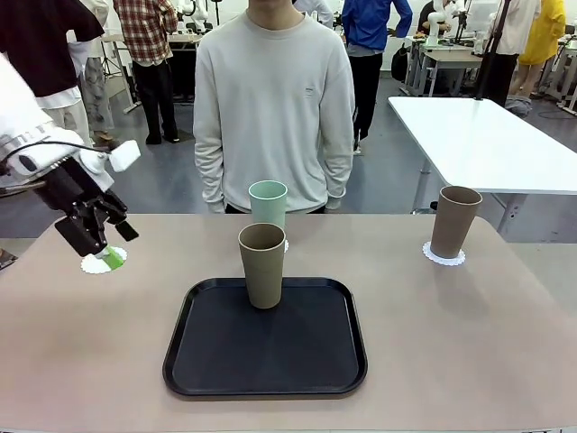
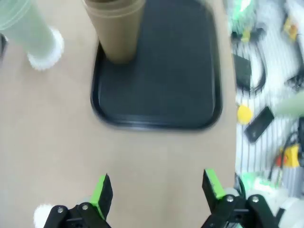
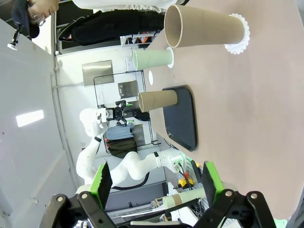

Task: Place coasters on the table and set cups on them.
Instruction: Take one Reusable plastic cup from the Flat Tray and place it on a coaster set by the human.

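Over at the table's [image 1: 451, 343] left edge, the left gripper [image 1: 106, 242] hovers jaws wide and empty, half covering a bare coaster [image 1: 93, 265]. The blurry left wrist view catches only a scrap of that doily. Mid-table, a tan cup [image 1: 262, 265] stands at the black tray's [image 1: 266, 379] far edge; the mint cup [image 1: 268, 204] behind hides most of its coaster. Far right, another tan cup [image 1: 454, 221] sits on its doily [image 1: 444, 256]. The right gripper [image 3: 156, 183] is spread open, holding nothing. A busy workshop lies beyond.
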Controlling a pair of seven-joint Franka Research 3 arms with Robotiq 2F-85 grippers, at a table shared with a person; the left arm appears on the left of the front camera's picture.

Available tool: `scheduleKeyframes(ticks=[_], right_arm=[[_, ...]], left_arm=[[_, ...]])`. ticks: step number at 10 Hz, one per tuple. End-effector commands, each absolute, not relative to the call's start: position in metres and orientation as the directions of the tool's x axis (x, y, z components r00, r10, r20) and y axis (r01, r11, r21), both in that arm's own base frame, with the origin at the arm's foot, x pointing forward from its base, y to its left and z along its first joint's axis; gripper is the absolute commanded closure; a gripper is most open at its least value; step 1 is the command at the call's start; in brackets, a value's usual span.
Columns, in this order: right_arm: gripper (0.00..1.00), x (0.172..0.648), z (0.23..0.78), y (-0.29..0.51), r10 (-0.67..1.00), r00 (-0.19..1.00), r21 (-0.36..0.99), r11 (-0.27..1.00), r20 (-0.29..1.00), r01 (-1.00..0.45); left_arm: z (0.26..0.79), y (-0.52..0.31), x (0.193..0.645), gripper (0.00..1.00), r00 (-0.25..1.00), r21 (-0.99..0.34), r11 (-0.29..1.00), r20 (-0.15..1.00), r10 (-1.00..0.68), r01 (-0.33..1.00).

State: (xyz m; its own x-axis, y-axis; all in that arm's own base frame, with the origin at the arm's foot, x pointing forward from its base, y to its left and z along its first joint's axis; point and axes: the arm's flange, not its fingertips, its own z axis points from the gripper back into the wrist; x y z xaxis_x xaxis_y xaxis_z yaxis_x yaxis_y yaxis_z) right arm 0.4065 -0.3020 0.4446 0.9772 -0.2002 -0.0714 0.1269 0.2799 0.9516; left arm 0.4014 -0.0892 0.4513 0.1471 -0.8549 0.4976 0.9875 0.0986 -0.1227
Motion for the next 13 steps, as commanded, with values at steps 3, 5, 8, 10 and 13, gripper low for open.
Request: scheduleKeyframes(ticks=[3,5,8,10,13], right_arm=[[0.00,0.407,0.445,-0.301,-0.203,0.977,0.953,0.275,-0.070,0.126],[0.00,0.407,0.445,-0.301,-0.203,0.977,0.953,0.275,-0.070,0.126],[0.00,0.407,0.445,-0.301,-0.203,0.977,0.953,0.275,-0.070,0.126],[0.00,0.407,0.445,-0.301,-0.203,0.977,0.953,0.275,-0.070,0.126],[0.00,0.407,0.445,-0.301,-0.203,0.977,0.953,0.275,-0.070,0.126]], left_arm=[[0.398,-0.059,0.426,0.00,0.289,-0.298,0.061,0.819,-0.496,0.952],[0.384,-0.061,0.431,0.00,0.351,-0.368,0.034,0.851,-0.391,0.929],[0.358,-0.079,0.424,0.00,0.242,-0.182,0.193,0.903,-0.356,0.964],[0.347,-0.099,0.426,0.00,0.138,-0.032,0.259,0.905,-0.403,0.965],[0.334,-0.113,0.445,0.00,0.223,-0.150,0.192,0.863,-0.453,0.970]])
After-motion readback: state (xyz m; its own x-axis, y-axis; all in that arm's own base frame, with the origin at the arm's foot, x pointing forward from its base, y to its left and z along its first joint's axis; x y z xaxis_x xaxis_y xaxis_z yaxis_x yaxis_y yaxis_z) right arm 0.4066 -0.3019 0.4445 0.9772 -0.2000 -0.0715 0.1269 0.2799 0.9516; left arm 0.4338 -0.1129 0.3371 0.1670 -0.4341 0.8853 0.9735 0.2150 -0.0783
